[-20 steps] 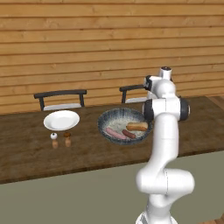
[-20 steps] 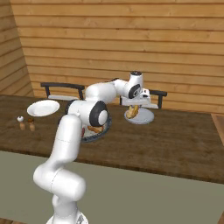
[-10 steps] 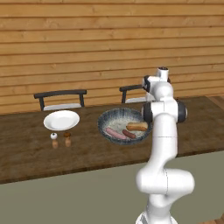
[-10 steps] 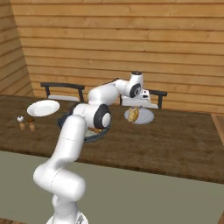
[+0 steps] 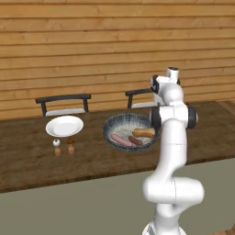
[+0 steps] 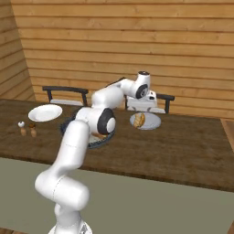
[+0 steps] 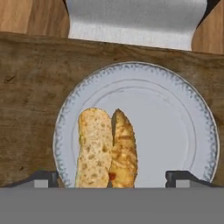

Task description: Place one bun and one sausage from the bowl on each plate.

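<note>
Hovering wide over the plate, your hand has freed the bun — fetch a sausage from the bowl next.

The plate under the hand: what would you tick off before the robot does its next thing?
1. Hand open: ok, jaws stand wide apart above the food.
2. Bun lying on the near plate: ok, well inside the rim.
3. Sausage on that plate: not ok, it looks like bread only.
4. Far plate filled: not ok, it is bare.
5. Bowl has enough left: ok, two sausages and a spare bun lie in it.
</note>
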